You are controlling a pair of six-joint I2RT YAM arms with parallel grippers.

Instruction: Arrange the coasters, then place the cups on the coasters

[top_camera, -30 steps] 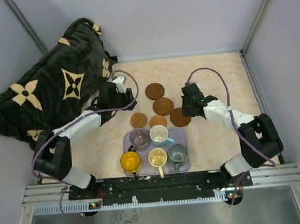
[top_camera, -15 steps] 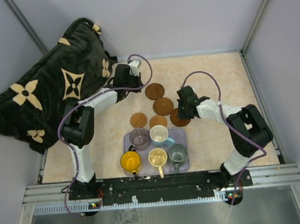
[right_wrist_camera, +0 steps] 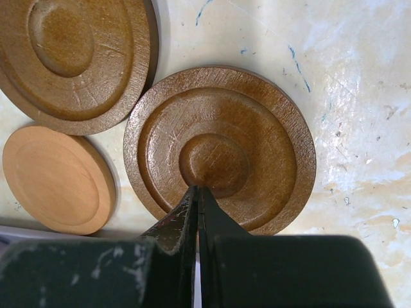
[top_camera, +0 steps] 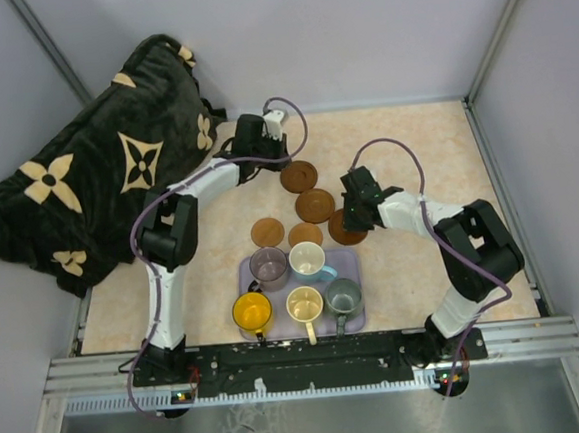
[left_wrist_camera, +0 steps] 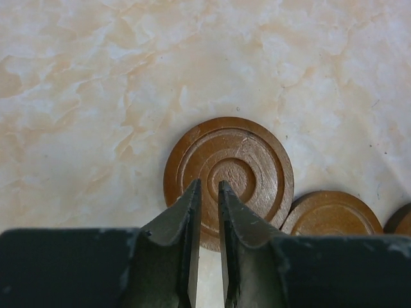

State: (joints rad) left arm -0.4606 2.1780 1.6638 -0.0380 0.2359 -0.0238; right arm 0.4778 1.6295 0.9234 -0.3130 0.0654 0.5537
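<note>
- The left gripper (left_wrist_camera: 207, 190) has its jaws drawn almost together, with only a thin slit between them. Its tips are by the far left rim of the farthest dark coaster (left_wrist_camera: 239, 168), and I cannot tell whether they touch it.
- That coaster lies well behind the lavender tray (top_camera: 348, 264), the farthest disc from it.
- The right gripper (right_wrist_camera: 198, 191) has its jaws pressed together, tips at the centre of the nearest dark coaster (right_wrist_camera: 257, 147), which lies just behind the tray's far right corner.
- The middle dark coaster (top_camera: 315, 205) lies between those two.
- Two lighter coasters (top_camera: 268, 231) (top_camera: 305, 235) lie just behind the tray's far edge.
- All five cups stand on the tray: the purple-grey cup (top_camera: 269, 266) and white-and-blue cup (top_camera: 308, 261) in the far row, and the yellow cup (top_camera: 252, 311), cream cup (top_camera: 304, 303) and grey-green cup (top_camera: 343, 296) in the near row.
</note>
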